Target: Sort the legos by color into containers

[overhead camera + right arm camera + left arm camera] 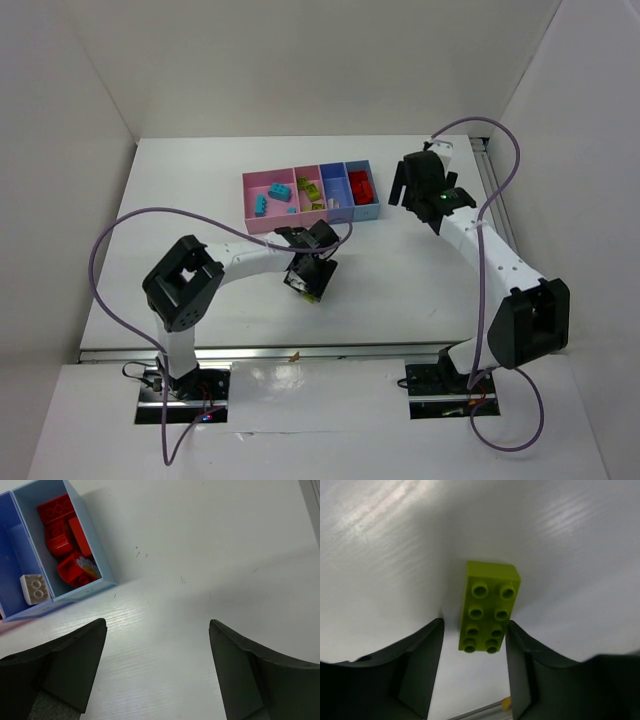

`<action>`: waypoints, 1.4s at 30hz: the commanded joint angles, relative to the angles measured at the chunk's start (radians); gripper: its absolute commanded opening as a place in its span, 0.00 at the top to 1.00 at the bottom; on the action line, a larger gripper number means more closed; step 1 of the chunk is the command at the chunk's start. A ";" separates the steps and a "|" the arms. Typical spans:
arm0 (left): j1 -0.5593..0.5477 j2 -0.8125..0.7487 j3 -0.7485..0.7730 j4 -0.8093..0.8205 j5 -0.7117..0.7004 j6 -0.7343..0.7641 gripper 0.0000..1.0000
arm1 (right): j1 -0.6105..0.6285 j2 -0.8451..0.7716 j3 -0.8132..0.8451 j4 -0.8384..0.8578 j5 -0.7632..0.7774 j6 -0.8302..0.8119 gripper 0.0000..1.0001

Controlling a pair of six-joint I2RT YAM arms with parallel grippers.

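Left wrist view: left gripper [475, 625] spread, unclenched, straddling near end of yellow-green lego [490, 605] lying studs-up on worktop [395, 555], brick running ahead and off-centre between the jaws; judge: centre, reach further forward, then close squarely across long sides.

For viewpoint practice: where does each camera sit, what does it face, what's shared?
Top external: above, behind, facing down at bins; left arm, right arm show.
Left wrist: on left arm, facing lime brick; left tool shows.
Right wrist: on right arm, facing red bricks; right tool shows.
Shared: top, right wrist: red bricks.
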 commanded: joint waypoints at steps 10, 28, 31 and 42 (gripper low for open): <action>0.036 0.005 0.265 -0.155 -0.126 -0.002 0.89 | -0.048 -0.039 0.018 -0.018 -0.007 0.013 0.10; 0.278 0.418 0.971 -0.145 -0.086 -0.067 0.90 | -0.087 -0.131 0.007 -0.101 0.041 0.013 0.10; 0.300 0.444 0.962 -0.119 -0.074 -0.067 0.74 | -0.096 -0.140 -0.002 -0.101 0.041 0.013 0.10; 0.300 0.386 0.888 -0.075 -0.075 -0.036 0.03 | -0.096 -0.130 -0.002 -0.122 0.032 0.022 0.07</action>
